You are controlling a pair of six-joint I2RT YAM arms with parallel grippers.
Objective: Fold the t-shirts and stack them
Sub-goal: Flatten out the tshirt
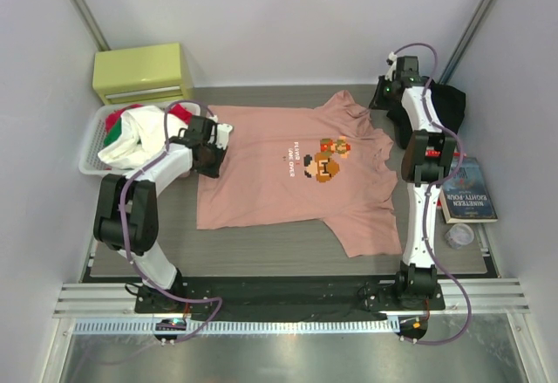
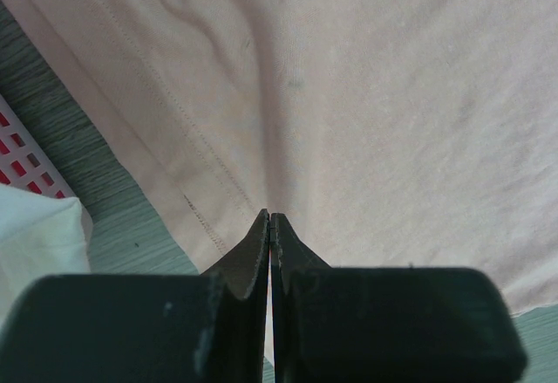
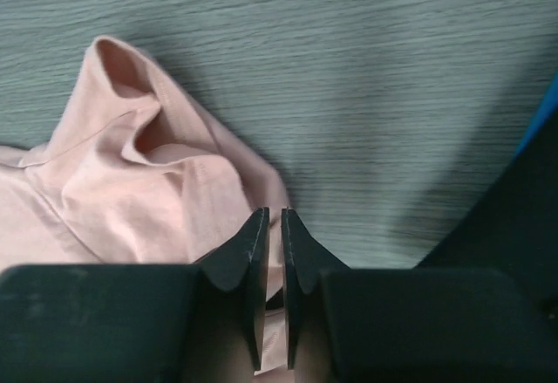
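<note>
Tee lay flat on table beside basket. Left pincer, together, hovered over its basket-side edge; right pincer stood a crack apart over sleeve well away from basket. Lifting risked dropping that sleeve, skewing fold.

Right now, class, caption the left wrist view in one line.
Left gripper hovers over the salmon-pink t-shirt near its stitched hem, on the table.
</note>
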